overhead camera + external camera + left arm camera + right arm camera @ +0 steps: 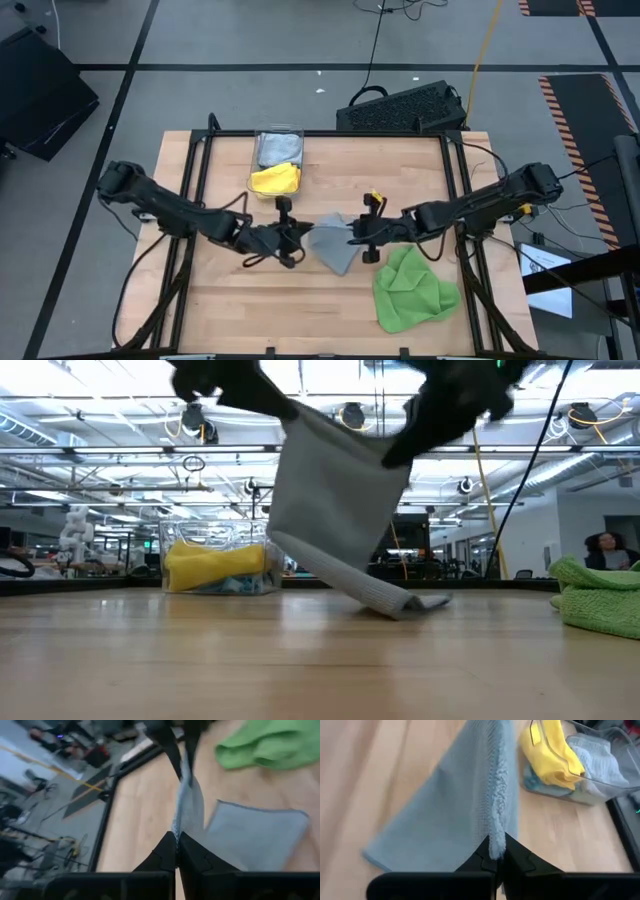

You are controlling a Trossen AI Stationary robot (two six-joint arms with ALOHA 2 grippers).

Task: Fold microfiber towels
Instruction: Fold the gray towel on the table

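Fingers clamped on cloth: the left gripper (292,236) pinches one top corner of a grey towel (333,243) at mid-table, and the right gripper (362,236) grips the opposite corner, both arms lifting its upper edge while the lower edge trails on the wooden table (230,300). Behind them, a clear plastic bin (277,160) holds a yellow towel (275,179) and a pale grey-blue one (279,150). Farther right, near the table's front edge, a bright green towel (412,289) lies crumpled.
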